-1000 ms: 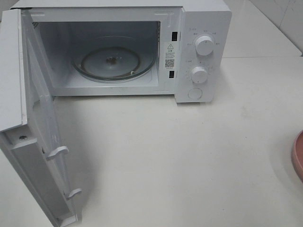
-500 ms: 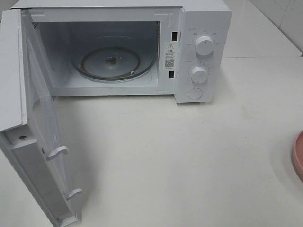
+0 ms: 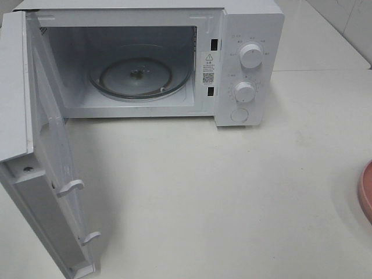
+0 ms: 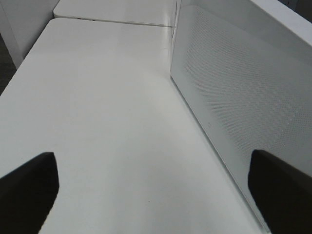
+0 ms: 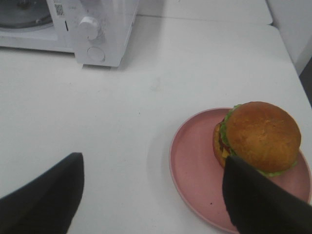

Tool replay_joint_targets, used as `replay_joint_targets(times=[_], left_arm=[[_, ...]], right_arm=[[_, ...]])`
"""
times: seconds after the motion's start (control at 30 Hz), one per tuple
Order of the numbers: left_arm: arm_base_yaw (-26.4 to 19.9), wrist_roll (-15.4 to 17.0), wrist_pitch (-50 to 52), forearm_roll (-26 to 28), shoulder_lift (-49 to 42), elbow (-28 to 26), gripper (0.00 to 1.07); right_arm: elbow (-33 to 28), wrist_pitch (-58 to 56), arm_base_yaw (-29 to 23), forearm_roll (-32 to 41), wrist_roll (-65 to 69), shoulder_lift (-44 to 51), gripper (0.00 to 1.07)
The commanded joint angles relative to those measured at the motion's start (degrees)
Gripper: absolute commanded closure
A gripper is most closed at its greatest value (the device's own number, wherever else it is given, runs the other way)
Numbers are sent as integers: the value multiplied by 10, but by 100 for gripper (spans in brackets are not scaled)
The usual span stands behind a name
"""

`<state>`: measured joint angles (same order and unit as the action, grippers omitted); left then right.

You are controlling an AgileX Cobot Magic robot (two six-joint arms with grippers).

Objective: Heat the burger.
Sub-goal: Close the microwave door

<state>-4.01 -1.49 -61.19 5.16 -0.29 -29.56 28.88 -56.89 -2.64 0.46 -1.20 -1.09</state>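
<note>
The burger (image 5: 261, 136), with a golden-brown bun and green lettuce, sits on a pink round plate (image 5: 197, 170) in the right wrist view. My right gripper (image 5: 153, 200) is open above the table, with one dark finger (image 5: 263, 204) close beside the burger. Only the plate's rim (image 3: 366, 192) shows in the exterior view, at the right edge. The white microwave (image 3: 244, 35) stands at the back with its door (image 3: 40, 174) swung wide open and its glass turntable (image 3: 136, 75) bare. My left gripper (image 4: 153, 190) is open over the table beside the door's outer face (image 4: 243, 92).
The microwave has two round knobs (image 3: 251, 55) and a button (image 3: 239, 114) on its right panel. The open door juts toward the front left of the white table (image 3: 221, 197). A second table (image 4: 112, 9) adjoins behind in the left wrist view.
</note>
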Motion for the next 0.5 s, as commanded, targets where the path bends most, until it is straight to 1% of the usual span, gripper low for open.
replay_joint_targets(times=[0.03, 0.5], left_arm=[[-1, -1, -1, 1, -10, 0, 9], [-1, -1, -1, 1, -10, 0, 9]], right_arm=[[-1, -2, 16, 2, -6, 30, 31], [-1, -2, 19, 2, -5, 29, 31]])
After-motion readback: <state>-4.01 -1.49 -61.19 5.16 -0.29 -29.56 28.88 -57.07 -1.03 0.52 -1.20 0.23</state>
